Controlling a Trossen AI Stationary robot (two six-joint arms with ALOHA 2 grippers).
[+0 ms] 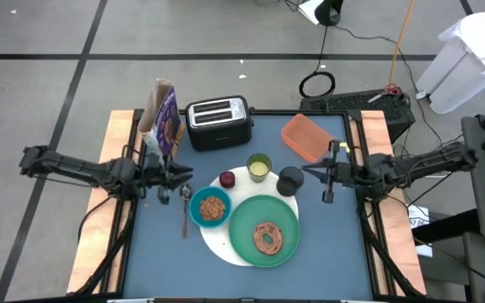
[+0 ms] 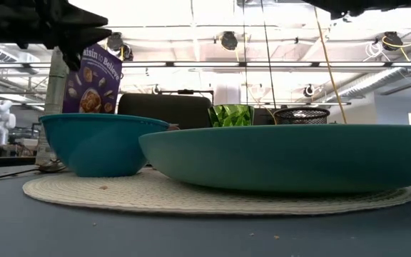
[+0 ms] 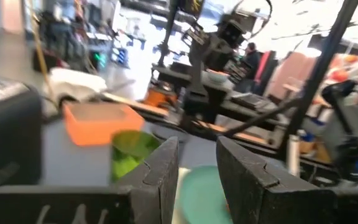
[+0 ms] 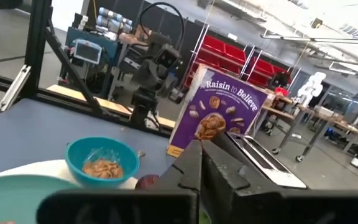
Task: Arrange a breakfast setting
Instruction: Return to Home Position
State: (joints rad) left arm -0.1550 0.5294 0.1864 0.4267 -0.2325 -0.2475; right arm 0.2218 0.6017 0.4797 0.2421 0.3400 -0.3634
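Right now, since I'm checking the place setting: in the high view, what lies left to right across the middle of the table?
metal spoon → blue bowl → lime cup → small black cup → right gripper. Left out for overlap: left gripper, dark-red fruit, green plate.

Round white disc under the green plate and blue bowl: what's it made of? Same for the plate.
White round woven disc: looks like coiled cord or plant fibre, matte. The low view shows ribbed concentric rows and a slightly rough edge.
Large green plate: smooth, even colour, soft sheen, no texture. Probably plastic or melamine, though glazed ceramic can't be ruled out.
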